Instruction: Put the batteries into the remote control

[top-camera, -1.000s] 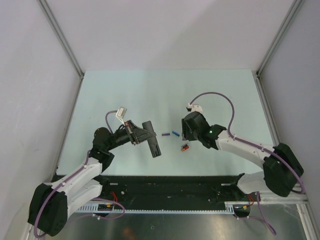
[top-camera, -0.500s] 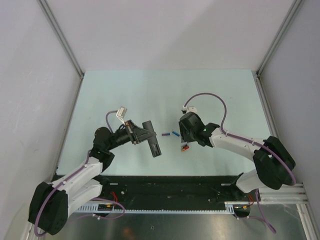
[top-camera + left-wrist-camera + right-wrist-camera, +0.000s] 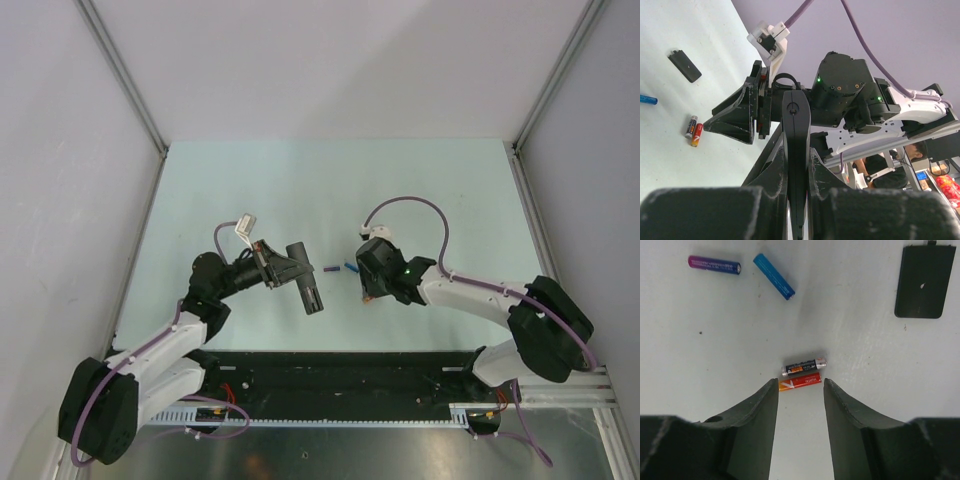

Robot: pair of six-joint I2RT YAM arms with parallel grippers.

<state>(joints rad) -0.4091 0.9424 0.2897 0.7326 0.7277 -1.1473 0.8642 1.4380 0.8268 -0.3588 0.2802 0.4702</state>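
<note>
My left gripper (image 3: pixel 279 268) (image 3: pixel 796 170) is shut on the slim black remote control (image 3: pixel 305 285) (image 3: pixel 796 117) and holds it off the table. Beside each other on the table lie a red-orange battery (image 3: pixel 800 382) (image 3: pixel 697 135) and a black one (image 3: pixel 804 367) (image 3: pixel 691 126). My right gripper (image 3: pixel 369 288) (image 3: pixel 800 385) is low over them. It is open, and its fingertips (image 3: pixel 772 390) flank the two ends of the red-orange battery. Further off lie a blue battery (image 3: pixel 773 276) (image 3: pixel 351 267) and a purple one (image 3: pixel 714 264) (image 3: pixel 331 268).
A flat black battery cover (image 3: pixel 925 281) (image 3: pixel 685 66) lies on the pale green table (image 3: pixel 330 190), to the right of the batteries in the right wrist view. Grey walls close off the table on three sides.
My right gripper has slid left and lower onto the red-orange battery, and its jaws have narrowed. The left arm with the remote has barely moved.
</note>
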